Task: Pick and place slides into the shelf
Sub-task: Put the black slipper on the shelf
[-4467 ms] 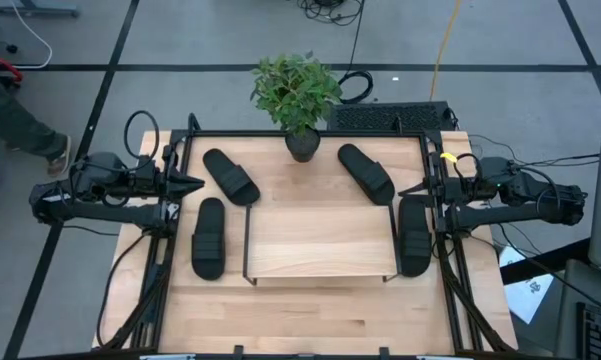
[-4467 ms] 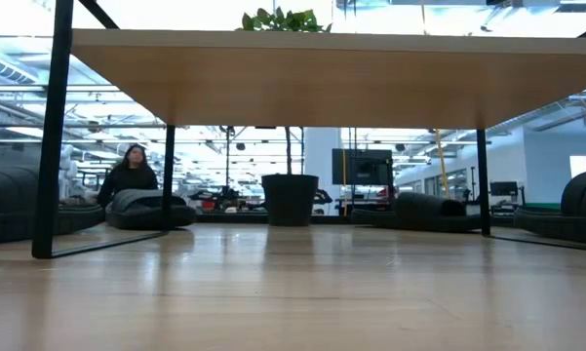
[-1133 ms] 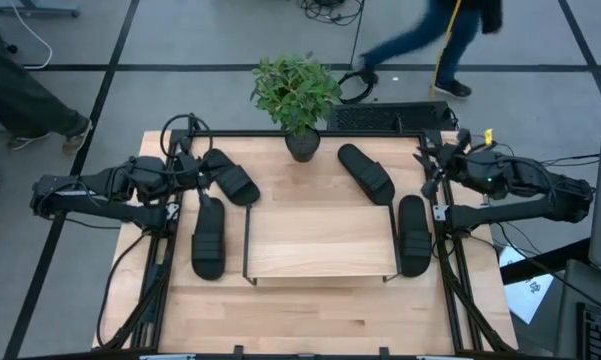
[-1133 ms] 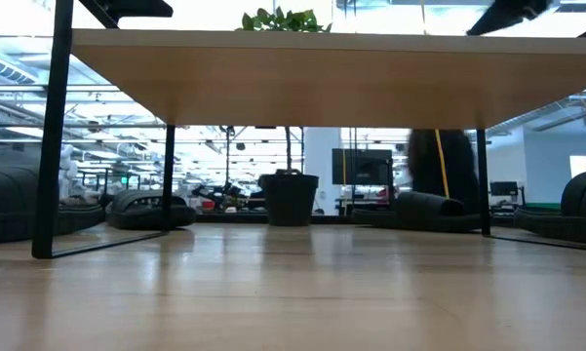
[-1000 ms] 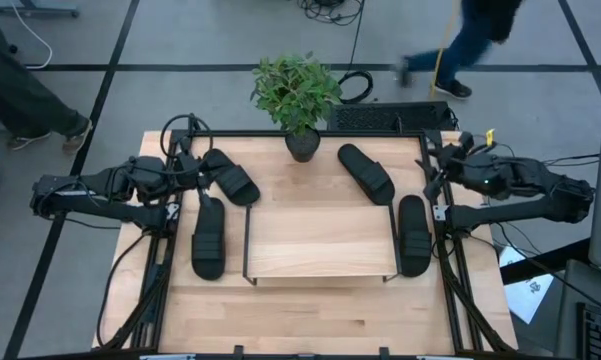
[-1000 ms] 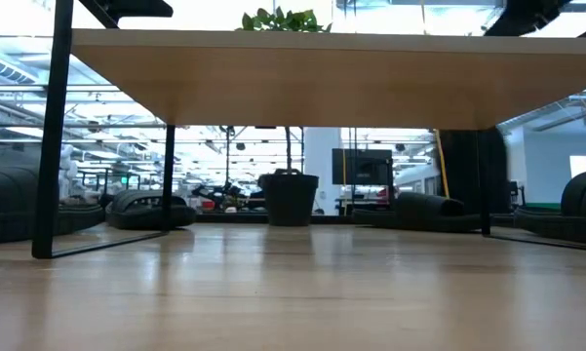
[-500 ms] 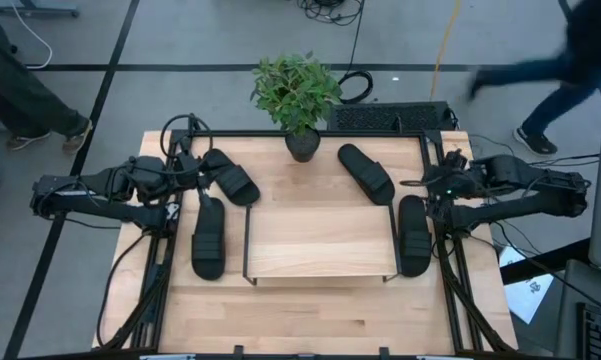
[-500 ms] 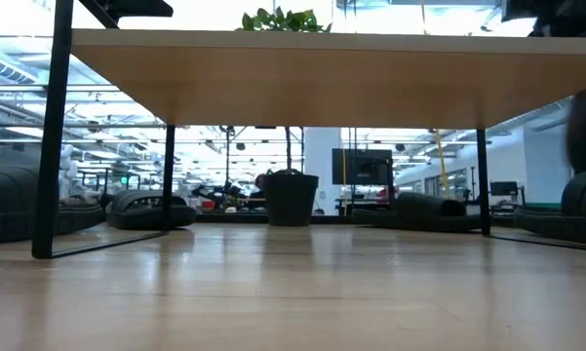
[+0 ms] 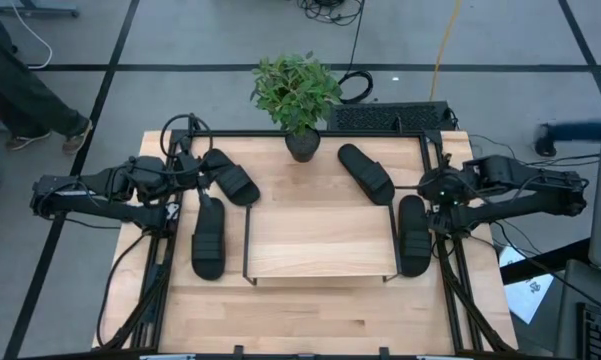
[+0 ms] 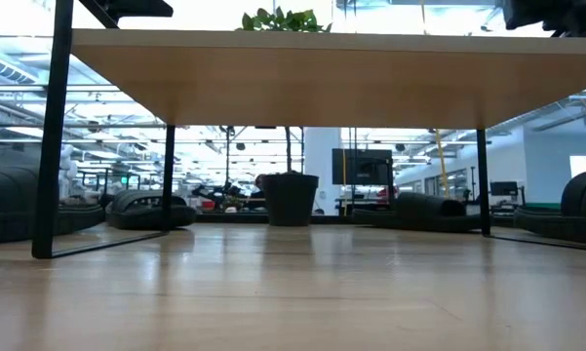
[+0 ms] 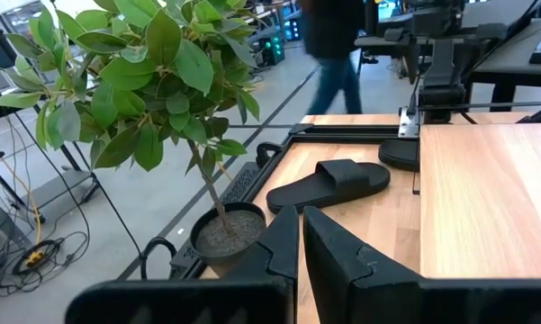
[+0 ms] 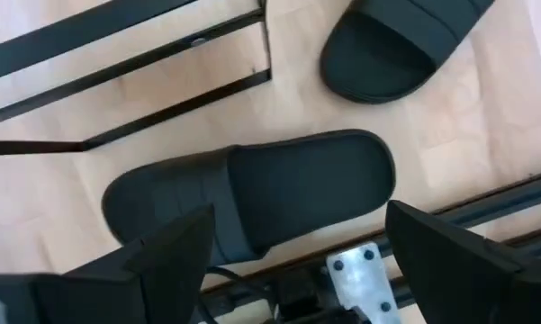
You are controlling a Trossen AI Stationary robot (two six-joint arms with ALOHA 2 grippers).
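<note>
1. The shelf (image 9: 320,240) stands in the middle of the bench (image 9: 310,320), its light wood board bare on top, with thin black wire frames at both ends.
2. Four black slides lie around the shelf, all on the bench and none on the board.
3. The near-left slide (image 9: 208,238) lies just beside the shelf's left end frame, lengthwise along it.
4. The far-left slide (image 9: 231,176) lies beyond the shelf's far left corner, angled across the bench.
5. The far-right slide (image 9: 366,173) lies beyond the shelf's far right corner, also angled.
6. The near-right slide (image 9: 413,235) lies just beside the shelf's right end frame, lengthwise along it.
7. A potted plant (image 9: 297,95) stands beyond the shelf's far edge, between the two angled slides.
8. The right end effector (image 9: 437,190) is over the far end of the near-right slide, just outside the shelf's right end. Its fingers (image 12: 175,256) stand wide apart, both on the outer side of that slide in the right wrist view, and they hold nothing.
9. The left end effector (image 9: 190,172) is beyond the shelf's far left corner, close by the far-left slide. Its fingers (image 11: 279,247) are drawn narrow, nearly together, with nothing between them.
10. In the low view the shelf's board spans the top, and the slides show as dark shapes on the bench beyond it.
</note>
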